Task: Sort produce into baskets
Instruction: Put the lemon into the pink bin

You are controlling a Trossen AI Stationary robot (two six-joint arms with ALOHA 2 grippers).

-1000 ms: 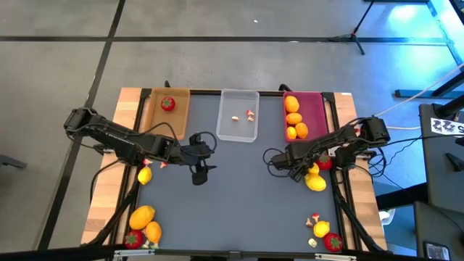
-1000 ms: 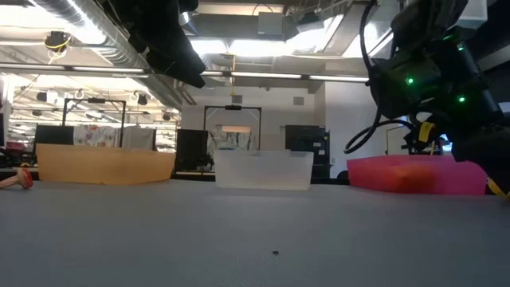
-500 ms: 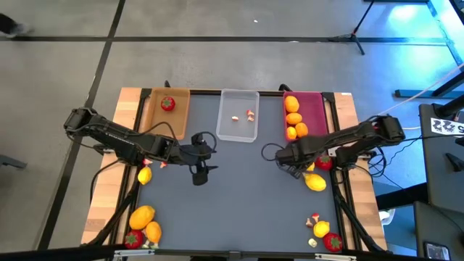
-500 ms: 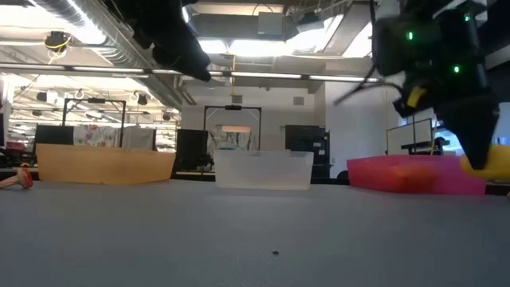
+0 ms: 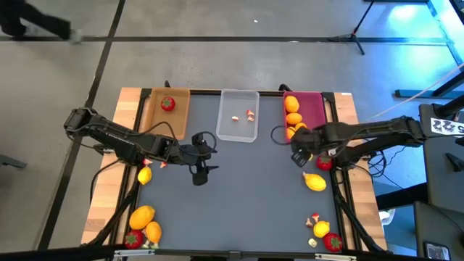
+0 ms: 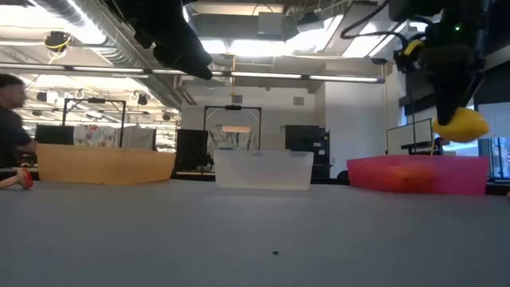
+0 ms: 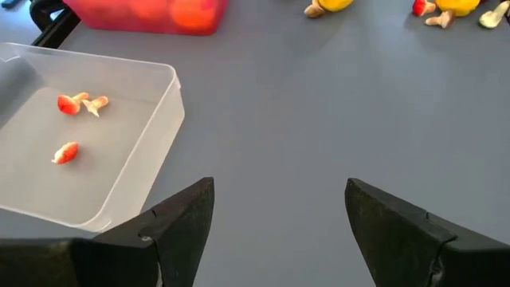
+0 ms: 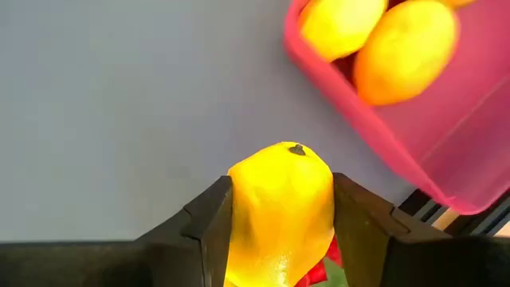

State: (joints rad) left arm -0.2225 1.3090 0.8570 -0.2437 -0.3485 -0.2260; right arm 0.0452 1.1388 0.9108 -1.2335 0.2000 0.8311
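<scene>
right gripper (image 8: 280,209) clamping yellow fruit (image 8: 280,207), no legible writing

The high view looks straight down on the whole surface (image 5: 239,188) from far above. The low view sits at surface height, facing level toward the far edge and the room behind. The left wrist view looks closely past its fingers (image 7: 179,219) at the clear basket (image 7: 163,119); the right wrist view looks at the pink basket (image 8: 374,159), which the high and low views share.

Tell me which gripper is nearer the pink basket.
Right. The right gripper, holding a yellow fruit, hovers at the pink basket's near corner; the left gripper waits mid-table.
</scene>
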